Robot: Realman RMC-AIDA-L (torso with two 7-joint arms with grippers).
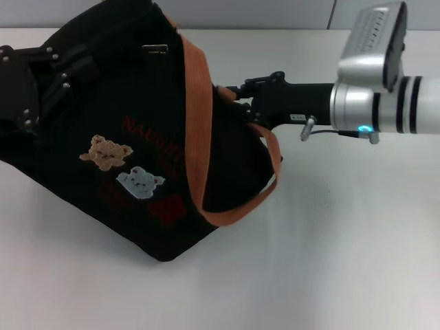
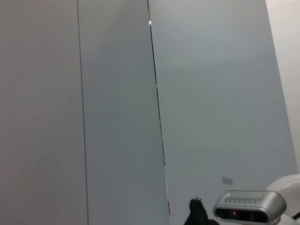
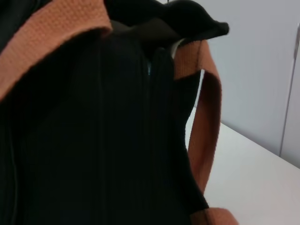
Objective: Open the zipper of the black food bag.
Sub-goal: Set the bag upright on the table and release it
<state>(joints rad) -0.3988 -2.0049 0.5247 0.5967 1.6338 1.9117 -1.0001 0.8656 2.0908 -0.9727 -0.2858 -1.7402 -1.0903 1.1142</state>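
Touching black food bag (image 1: 137, 137) | right hand (image 1: 230, 96) | grip state unclear

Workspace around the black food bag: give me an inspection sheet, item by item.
Surface: white table, bare where seen.
Job's things: black food bag tipped on its side, bear patches up, orange-brown straps draped across it; zipper track looks closed, pull tab not made out.
Clutter: nothing seen.
Grippers: left gripper against the bag's left end; right gripper at the bag's right, top side.
Cables: thin cable under the right wrist.
Surroundings: grey wall panels.
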